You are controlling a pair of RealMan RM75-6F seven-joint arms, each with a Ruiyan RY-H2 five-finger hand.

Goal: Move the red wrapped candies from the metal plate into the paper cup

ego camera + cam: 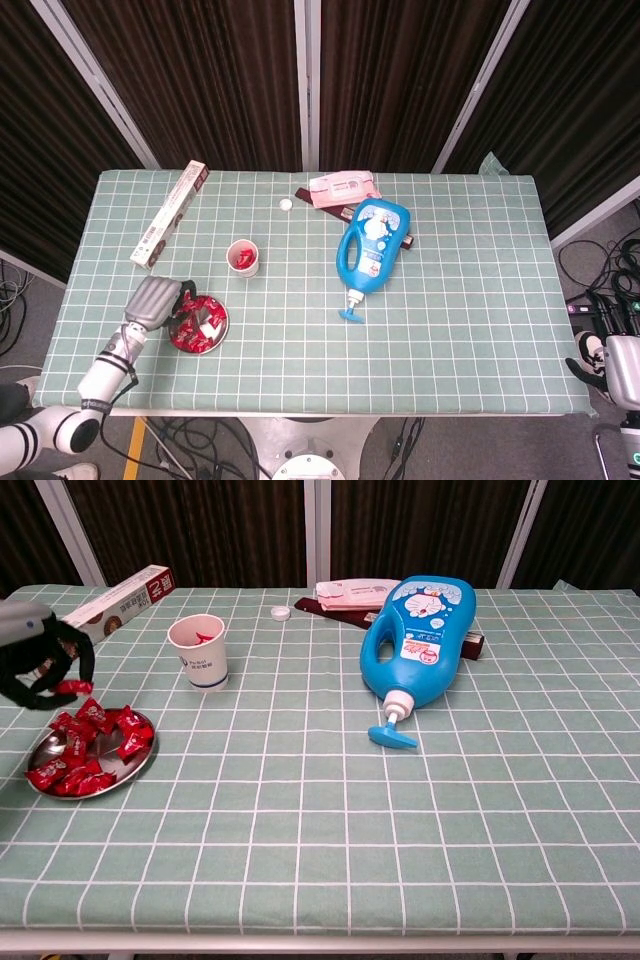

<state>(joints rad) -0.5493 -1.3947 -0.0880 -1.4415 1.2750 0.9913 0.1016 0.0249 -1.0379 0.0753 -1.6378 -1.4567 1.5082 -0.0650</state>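
A table [470,330] covered in a green cloth with a white grid stands before dark curtains [400,80] with pale metal posts. The left hand [35,665] hangs above the metal plate [140,765], fingertips pinching one red candy [70,687]; more red wrapped candies [85,750] lie in the plate, near the paper cup [199,652]. The right hand is out of sight.

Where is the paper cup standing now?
In the chest view the paper cup stands upright at the left, behind the metal plate and before the long box.
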